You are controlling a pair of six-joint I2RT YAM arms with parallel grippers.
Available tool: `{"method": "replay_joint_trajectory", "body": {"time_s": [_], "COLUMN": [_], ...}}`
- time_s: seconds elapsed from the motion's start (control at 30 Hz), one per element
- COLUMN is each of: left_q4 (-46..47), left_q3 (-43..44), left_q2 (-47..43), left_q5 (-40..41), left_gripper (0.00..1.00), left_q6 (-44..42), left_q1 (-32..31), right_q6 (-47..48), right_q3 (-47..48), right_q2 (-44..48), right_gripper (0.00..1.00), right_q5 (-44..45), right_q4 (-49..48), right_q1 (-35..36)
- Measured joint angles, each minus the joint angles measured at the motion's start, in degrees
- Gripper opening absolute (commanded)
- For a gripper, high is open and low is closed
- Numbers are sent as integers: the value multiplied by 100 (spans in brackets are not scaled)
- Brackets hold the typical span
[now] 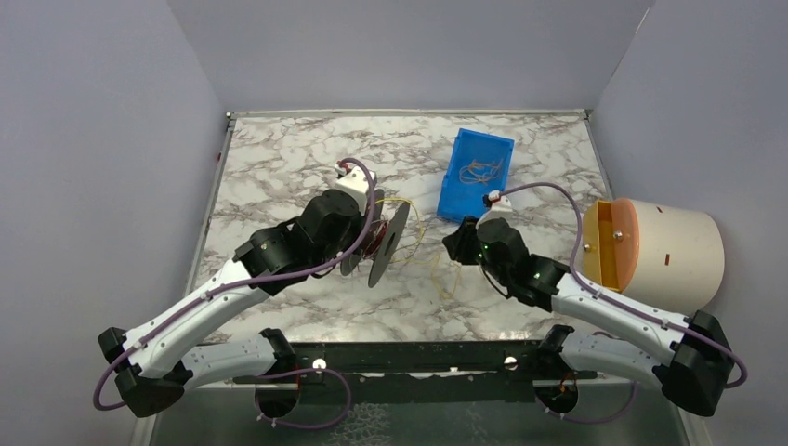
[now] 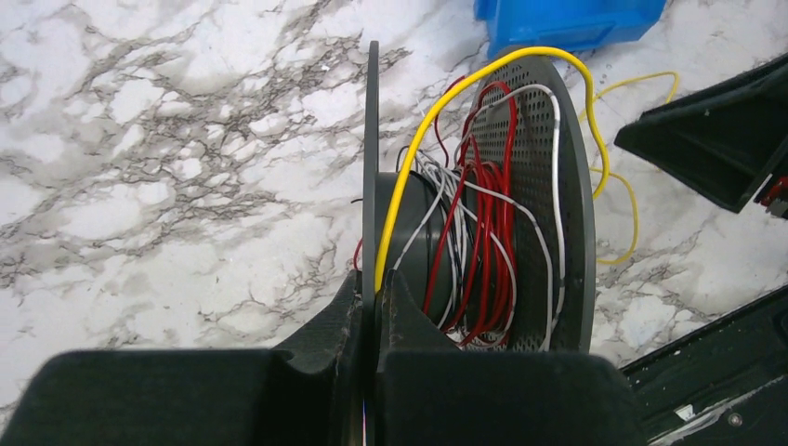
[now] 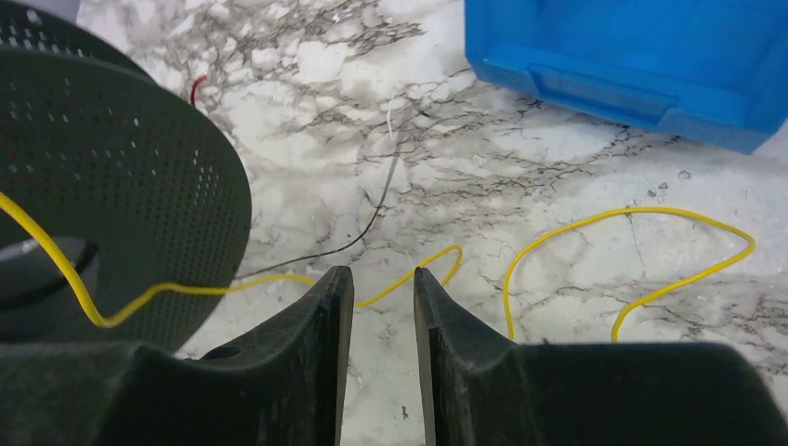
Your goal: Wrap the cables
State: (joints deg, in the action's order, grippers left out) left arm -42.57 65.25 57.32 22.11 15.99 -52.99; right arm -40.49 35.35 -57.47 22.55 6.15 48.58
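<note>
A dark grey spool (image 1: 383, 243) hangs from my left gripper over the table's middle, wound with red and white cables (image 2: 483, 223). My left gripper (image 2: 374, 283) is shut on the spool's near flange (image 2: 371, 158). A yellow cable (image 2: 437, 121) runs over the spool's core and far flange (image 2: 544, 186), then trails across the marble (image 3: 632, 218) toward the right. My right gripper (image 3: 383, 274) is open just above that yellow cable (image 3: 409, 274), with the strand crossing the gap between its fingertips; it holds nothing. The spool's perforated flange (image 3: 121, 186) fills the left of the right wrist view.
A blue bin (image 1: 478, 173) with loose cables stands behind the right gripper and shows in the right wrist view (image 3: 641, 56). A cream cylinder with an orange inside (image 1: 655, 251) lies at the right edge. A thin black wire (image 3: 372, 218) lies on the marble.
</note>
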Motion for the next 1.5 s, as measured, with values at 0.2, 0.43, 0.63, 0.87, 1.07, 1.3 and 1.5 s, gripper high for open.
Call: {"method": "replay_joint_trajectory", "body": {"time_s": [0.2, 0.43, 0.63, 0.87, 1.07, 1.3, 1.5], "left_q4": [-136, -372, -481, -728, -879, -988, -1023], "left_q3": [243, 420, 487, 573, 793, 835, 835], "left_q2": [0, 0, 0, -31, -35, -39, -39], "left_q5": [151, 164, 164, 162, 162, 160, 160], "left_gripper": [0, 0, 0, 0, 0, 0, 0], "left_q6": [-87, -151, -155, -153, -151, -151, -153], "left_q1": [2, 4, 7, 7, 7, 13, 13], "right_q6": [933, 1683, 2168, 2673, 3060, 3941, 4592], "right_q3": [-83, -269, -286, -286, -501, -1244, -1233], "right_q2": [-203, -826, -1167, -1458, -1598, -1773, -2308], "right_gripper": [48, 60, 74, 74, 74, 72, 70], "right_q5": [-662, -1239, -1563, -2046, -2520, -2959, -3152], "right_q4": [-140, -518, -953, -1473, -2218, -3595, -4448], "right_q1": [-2, -57, -144, -173, -173, -173, -173]}}
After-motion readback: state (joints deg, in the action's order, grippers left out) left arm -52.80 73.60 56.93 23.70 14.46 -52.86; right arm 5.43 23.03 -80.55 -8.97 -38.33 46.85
